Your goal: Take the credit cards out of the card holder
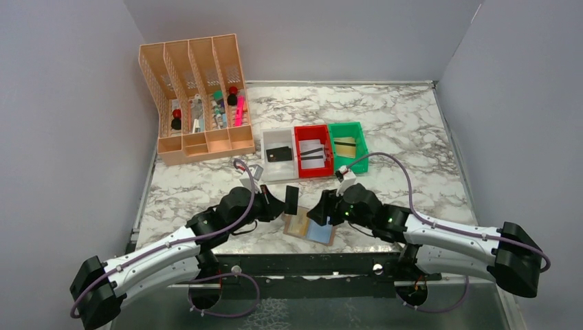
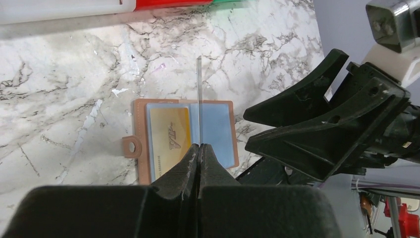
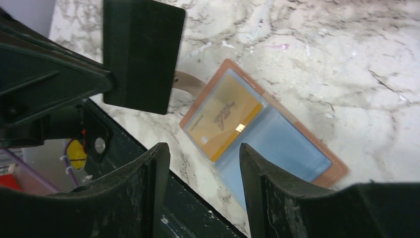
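Lying open at the near edge of the marble worktop (image 1: 426, 130), the card holder (image 1: 309, 228) is overhung by the spread, empty right gripper (image 3: 203, 151). A dark credit card (image 3: 141, 54) is pinched upright by the left gripper (image 2: 199, 148); a gold card (image 3: 225, 116) is seated in the holder.

Bright, even light came from overhead; shadows on the marble table (image 1: 412, 124) were soft, one glint on the gold card (image 3: 223, 116).
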Robot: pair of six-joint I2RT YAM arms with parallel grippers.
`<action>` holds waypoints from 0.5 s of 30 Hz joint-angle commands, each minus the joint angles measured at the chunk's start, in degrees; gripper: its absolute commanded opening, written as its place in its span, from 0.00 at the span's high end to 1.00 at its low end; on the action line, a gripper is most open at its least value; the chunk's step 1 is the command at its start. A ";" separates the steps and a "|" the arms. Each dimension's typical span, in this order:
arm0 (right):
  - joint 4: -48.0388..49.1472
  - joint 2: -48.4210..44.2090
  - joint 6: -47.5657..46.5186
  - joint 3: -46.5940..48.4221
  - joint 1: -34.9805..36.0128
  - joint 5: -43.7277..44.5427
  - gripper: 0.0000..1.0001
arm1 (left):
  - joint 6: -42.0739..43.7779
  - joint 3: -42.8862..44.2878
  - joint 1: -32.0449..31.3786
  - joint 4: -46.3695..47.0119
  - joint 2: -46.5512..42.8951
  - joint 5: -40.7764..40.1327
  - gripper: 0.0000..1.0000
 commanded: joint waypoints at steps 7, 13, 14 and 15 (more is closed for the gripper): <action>21.77 -0.36 -0.71 -2.58 -9.89 -25.71 0.39 | -3.22 -4.12 0.63 13.39 2.80 7.84 1.00; 25.39 3.51 2.26 -3.74 -16.06 -31.71 0.38 | -3.39 -4.36 2.95 22.31 7.37 16.99 1.00; 27.09 4.41 3.85 -4.97 -17.89 -33.14 0.38 | -3.43 -4.31 3.71 23.01 7.95 18.19 1.00; 29.17 5.50 5.09 -5.89 -19.25 -35.11 0.38 | -3.48 -4.39 4.41 23.52 8.23 19.18 1.00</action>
